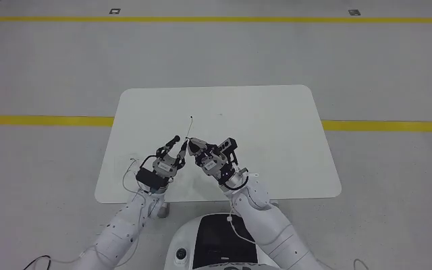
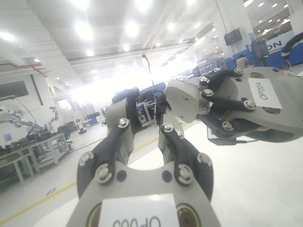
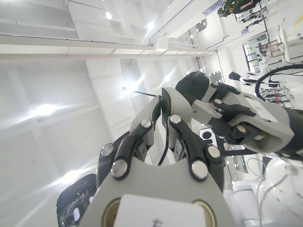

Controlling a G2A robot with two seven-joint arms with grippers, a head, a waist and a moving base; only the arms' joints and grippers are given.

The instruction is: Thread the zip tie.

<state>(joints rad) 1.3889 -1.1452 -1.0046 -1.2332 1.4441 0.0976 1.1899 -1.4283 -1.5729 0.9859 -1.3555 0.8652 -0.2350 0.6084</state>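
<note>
Zip tie [image 1: 190, 128] held in the air over the near middle of the white counter [image 1: 270, 121], thin black strap pointing away from the robot. Right claw [image 3: 161, 106] closed on it, strap end poking past the fingertips. Left claw [image 2: 145, 116] just beside, fingers parted, strap [image 2: 149, 69] rising between them.
</note>
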